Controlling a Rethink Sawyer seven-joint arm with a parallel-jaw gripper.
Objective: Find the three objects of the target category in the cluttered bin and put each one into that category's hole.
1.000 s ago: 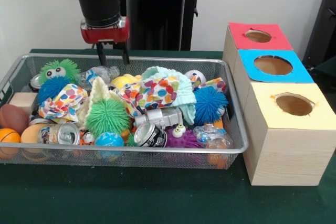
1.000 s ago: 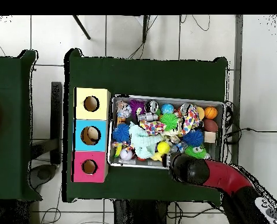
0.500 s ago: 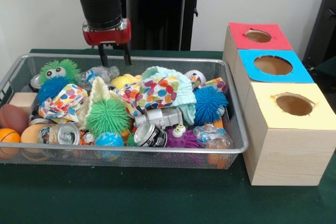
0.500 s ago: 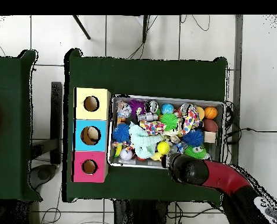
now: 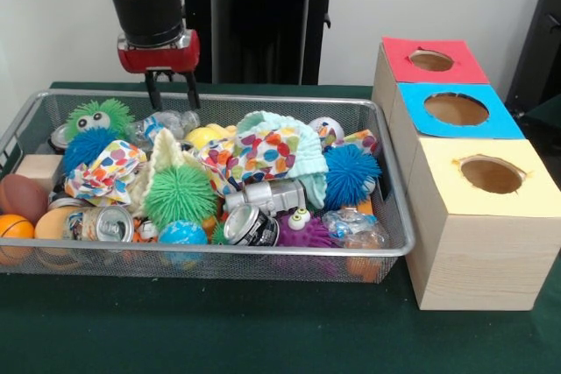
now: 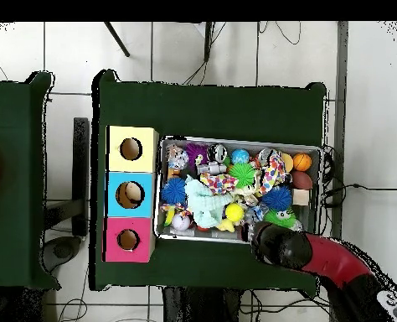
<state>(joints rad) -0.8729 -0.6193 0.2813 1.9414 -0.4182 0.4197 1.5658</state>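
Three wooden boxes stand in a row beside the silver wire-mesh bin point(image 5: 390, 216), each with a round hole in a coloured top: the yellow-topped box point(image 5: 486, 172) nearest the camera in the front view, the blue-topped box point(image 5: 456, 109) in the middle, and the red-topped box point(image 5: 431, 60) farthest back. All rest on the dark green table point(image 5: 263, 330). The red and black arm's gripper point(image 5: 172, 89) hangs above the bin's far rim, its two thin dark fingers wide open and holding nothing. In the overhead view the arm's end covers the gripper at the bin's edge nearest the robot base. Which category is wanted cannot be told from the pictures, so the three sought objects cannot be picked out; the bin holds a jumble. A green spiky rubber ball point(image 5: 179, 194) lies near the middle, a blue spiky ball point(image 5: 351, 174) towards the boxes, and a green fuzzy toy with eyes point(image 5: 98, 116) near the far left corner. Crushed silver drink cans point(image 5: 254, 223) lie by the near rim, with polka-dot cloth point(image 5: 263, 151) bunched across the middle and an orange ball point(image 5: 13, 227) at the left end.
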